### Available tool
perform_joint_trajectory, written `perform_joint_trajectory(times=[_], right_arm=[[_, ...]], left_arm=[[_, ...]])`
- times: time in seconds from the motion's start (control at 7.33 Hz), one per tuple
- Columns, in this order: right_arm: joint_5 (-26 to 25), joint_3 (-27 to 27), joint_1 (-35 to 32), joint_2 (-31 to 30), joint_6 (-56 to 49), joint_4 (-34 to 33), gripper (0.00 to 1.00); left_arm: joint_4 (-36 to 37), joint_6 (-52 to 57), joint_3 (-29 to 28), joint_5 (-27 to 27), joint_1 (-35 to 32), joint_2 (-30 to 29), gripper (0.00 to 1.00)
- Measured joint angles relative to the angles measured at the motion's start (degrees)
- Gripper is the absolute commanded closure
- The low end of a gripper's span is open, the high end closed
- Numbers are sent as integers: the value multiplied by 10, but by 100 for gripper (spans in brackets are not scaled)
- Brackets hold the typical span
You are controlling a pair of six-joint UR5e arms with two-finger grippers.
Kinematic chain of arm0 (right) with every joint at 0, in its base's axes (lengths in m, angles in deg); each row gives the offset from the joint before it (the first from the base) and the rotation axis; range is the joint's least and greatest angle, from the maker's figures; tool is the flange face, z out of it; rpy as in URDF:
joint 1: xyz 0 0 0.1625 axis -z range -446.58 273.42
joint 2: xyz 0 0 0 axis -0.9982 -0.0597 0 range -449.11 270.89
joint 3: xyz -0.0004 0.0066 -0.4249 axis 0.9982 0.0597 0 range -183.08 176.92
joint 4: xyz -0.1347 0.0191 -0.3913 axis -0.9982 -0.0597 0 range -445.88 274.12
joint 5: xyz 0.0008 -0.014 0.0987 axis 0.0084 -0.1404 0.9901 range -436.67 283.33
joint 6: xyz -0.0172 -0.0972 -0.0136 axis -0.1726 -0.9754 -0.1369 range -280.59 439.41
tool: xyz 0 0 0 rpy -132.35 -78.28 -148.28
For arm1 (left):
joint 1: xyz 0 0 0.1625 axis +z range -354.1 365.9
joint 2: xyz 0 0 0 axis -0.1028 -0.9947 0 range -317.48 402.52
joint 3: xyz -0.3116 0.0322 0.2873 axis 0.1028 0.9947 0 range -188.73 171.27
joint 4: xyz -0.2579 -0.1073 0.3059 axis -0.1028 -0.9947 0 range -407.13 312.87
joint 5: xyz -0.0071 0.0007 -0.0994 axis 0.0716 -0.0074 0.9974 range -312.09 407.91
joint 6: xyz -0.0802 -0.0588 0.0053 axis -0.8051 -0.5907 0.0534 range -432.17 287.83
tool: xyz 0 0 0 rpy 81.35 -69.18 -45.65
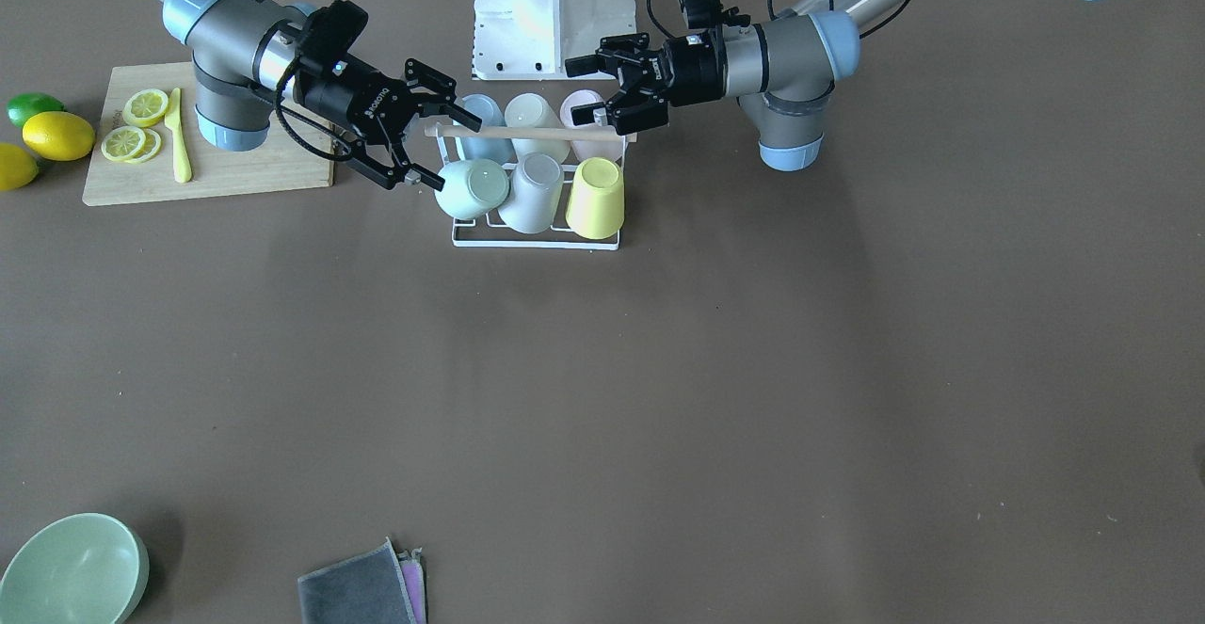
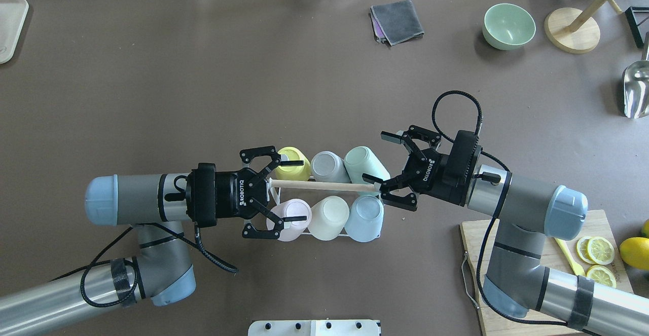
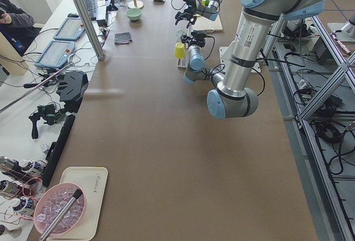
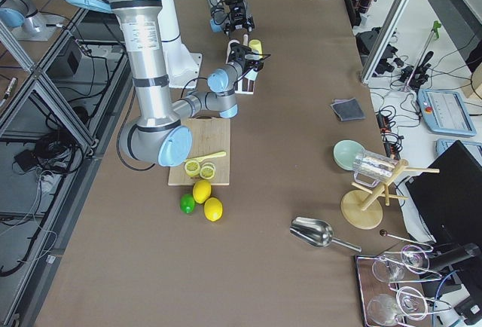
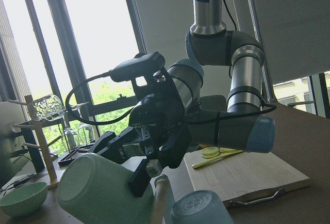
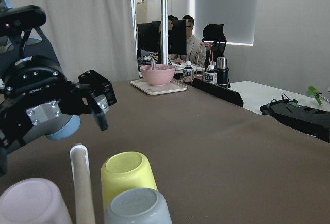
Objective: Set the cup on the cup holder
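Note:
The cup holder is a white wire rack with a wooden rod across its top, and several cups sit upside down on its prongs. A mint cup leans on the end prong nearest my right gripper. That gripper is open, with its fingers spread just beside and above the cup's base and holding nothing. My left gripper is open at the other end of the rack, with one finger by the yellow cup and the other by the pink cup. The left wrist view looks along the rod past the mint cup.
A wooden cutting board with lemon slices and a yellow knife lies under my right arm, with lemons beside it. On the far side of the table are a green bowl, a grey cloth, a wooden stand and a metal scoop.

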Motion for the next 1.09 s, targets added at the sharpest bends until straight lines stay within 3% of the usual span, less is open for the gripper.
perform_joint_trajectory(times=[0.41, 0.68, 1.09], right_arm=[[20, -24, -12, -20, 1, -11, 0], [128, -83, -73, -77, 3, -71, 0], [327, -147, -202, -166, 2, -225, 0]], left_arm=[[202, -9, 82, 2, -51, 2, 2], [347, -11, 119, 1, -85, 6, 2], [599, -5, 151, -24, -129, 12, 2]])
